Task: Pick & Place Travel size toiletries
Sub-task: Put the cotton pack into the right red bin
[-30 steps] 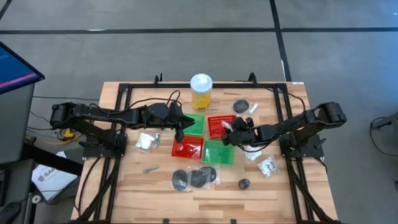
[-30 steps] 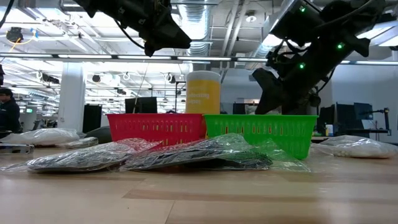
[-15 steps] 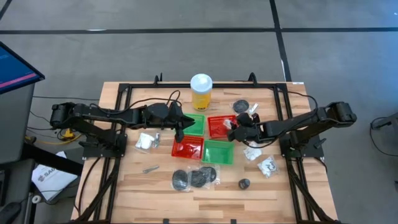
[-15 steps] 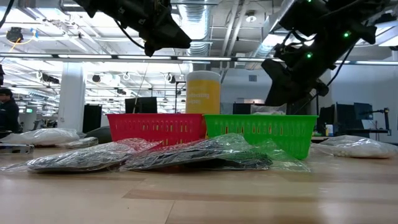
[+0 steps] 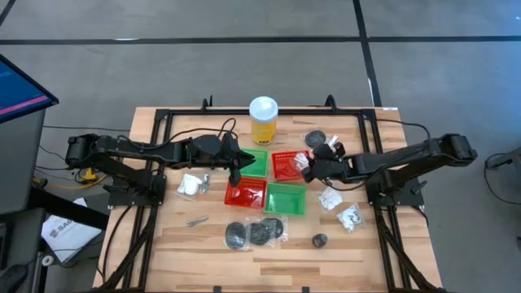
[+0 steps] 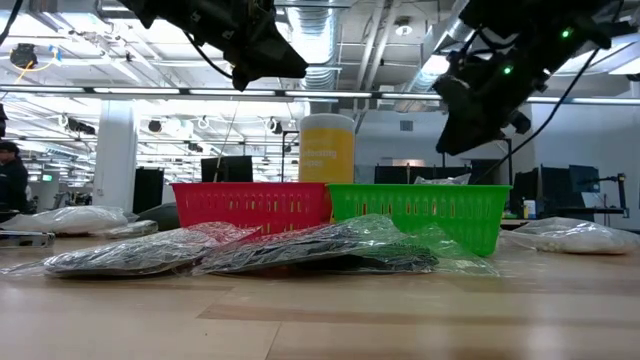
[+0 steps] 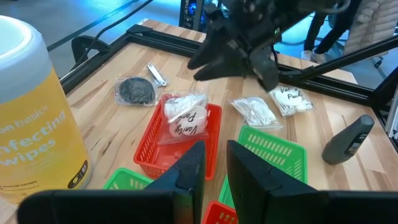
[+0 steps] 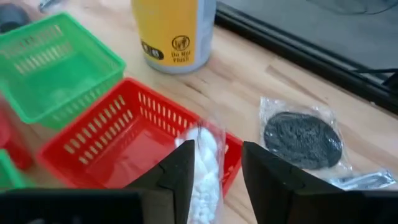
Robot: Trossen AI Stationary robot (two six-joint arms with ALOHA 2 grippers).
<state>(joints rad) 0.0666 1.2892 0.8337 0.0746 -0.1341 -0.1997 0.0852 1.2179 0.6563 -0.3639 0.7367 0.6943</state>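
Observation:
A white-and-clear packet (image 7: 183, 118) lies in the far right red basket (image 5: 286, 165), leaning on its rim (image 8: 202, 158). My right gripper (image 5: 309, 167) hangs open above and to the right of that basket, clear of the packet (image 8: 217, 168). My left gripper (image 5: 236, 167) hovers over the baskets, its fingers a narrow gap apart with nothing between them (image 7: 216, 165). More toiletries lie on the table: a black disc (image 5: 317, 138), white packets (image 5: 330, 198) (image 5: 191, 185), black discs (image 5: 252, 233) and a silvery piece (image 5: 196, 220).
A yellow wipes bottle (image 5: 264, 118) stands at the far edge behind the four baskets: two green (image 5: 256, 161), two red (image 5: 244, 194). A black frame rail (image 5: 244, 111) rings the table. A small dark bottle stands near the front.
My right gripper has risen out of the far right red basket and drawn back toward the table's right edge. The white packet stays behind in the basket. My left arm has kept still.

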